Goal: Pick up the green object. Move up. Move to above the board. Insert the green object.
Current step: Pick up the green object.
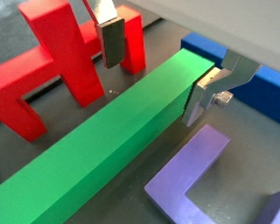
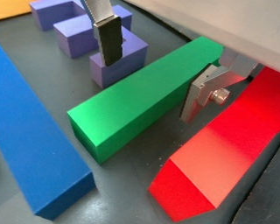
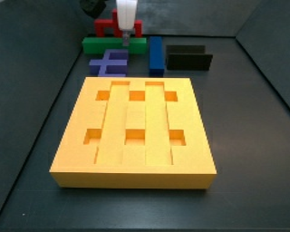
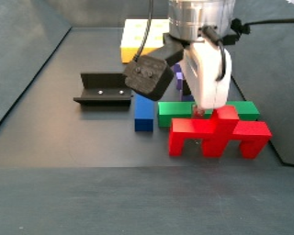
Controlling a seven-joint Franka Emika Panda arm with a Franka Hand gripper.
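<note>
Gripper [image 1: 154,66] at upper centre of a wrist view stands open astride the green object [image 1: 108,149], gripping nothing; bar judged rigid, smooth, light, best clamped mid-length

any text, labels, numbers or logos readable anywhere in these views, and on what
None: no readable text, label, number or logo shows in any view.
The green object, red piece, blue bar, purple pieces and board are plain coloured.
The fixture is bare black.
The gripper, straddling the green object, carries no marking that can be made out.
</note>
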